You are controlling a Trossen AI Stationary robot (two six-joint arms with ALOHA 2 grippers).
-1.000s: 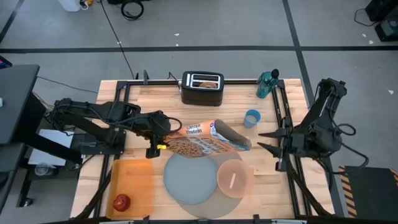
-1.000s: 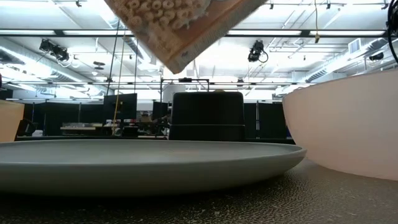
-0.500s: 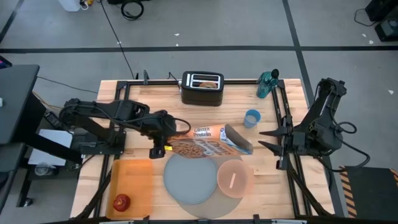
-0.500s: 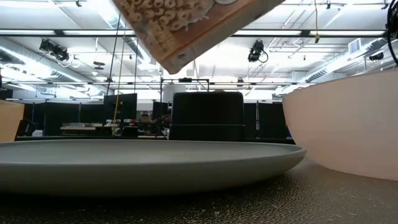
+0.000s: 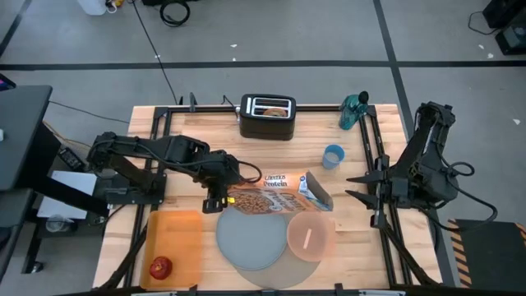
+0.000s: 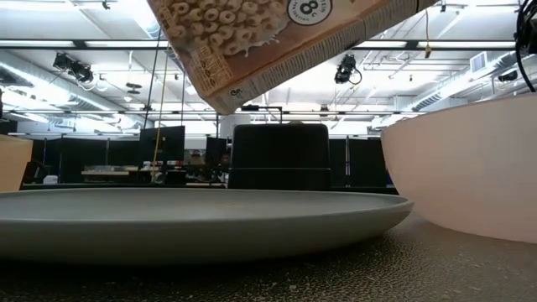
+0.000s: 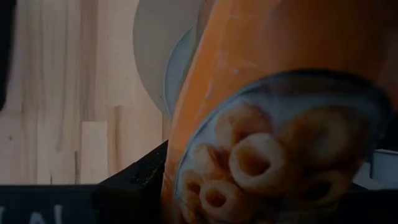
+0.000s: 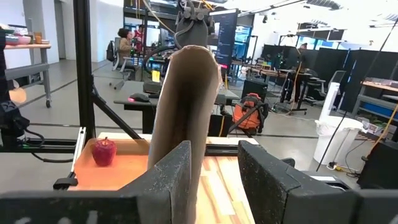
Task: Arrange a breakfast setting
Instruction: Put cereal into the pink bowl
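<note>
Far left on the wooden surface (image 5: 185, 123), the flat orange tray (image 5: 177, 234) carries the red apple (image 5: 160, 266) near its front corner; round, firm and smooth, it will probably roll, so I judge a hold across its widest part safest. Next along, my left end effector (image 5: 215, 197) is clenched on the base end of a cereal box (image 5: 275, 191), held tipped over in the air with its open mouth toward the translucent pink bowl (image 5: 309, 234). The cardboard is light and thin-walled, so it likely buckles under a hard squeeze; a hold across the narrow faces near a stiff end suits it. Below the box lies the smaller grey plate (image 5: 251, 237) on the large round grey mat (image 5: 275, 271); the plate looks stiff and breakable, best taken at its rim, while the mat seems flat and hard to pinch. The bowl sits on the mat just beside the plate, with what looks like a pale spoon in it; it seems light and smooth-walled, so the rim is the place. Behind stands the black toaster (image 5: 266, 117), then a blue cup (image 5: 333, 156). My right end effector (image 5: 355, 186) waits part-open and grasping nothing at the right edge.
</note>
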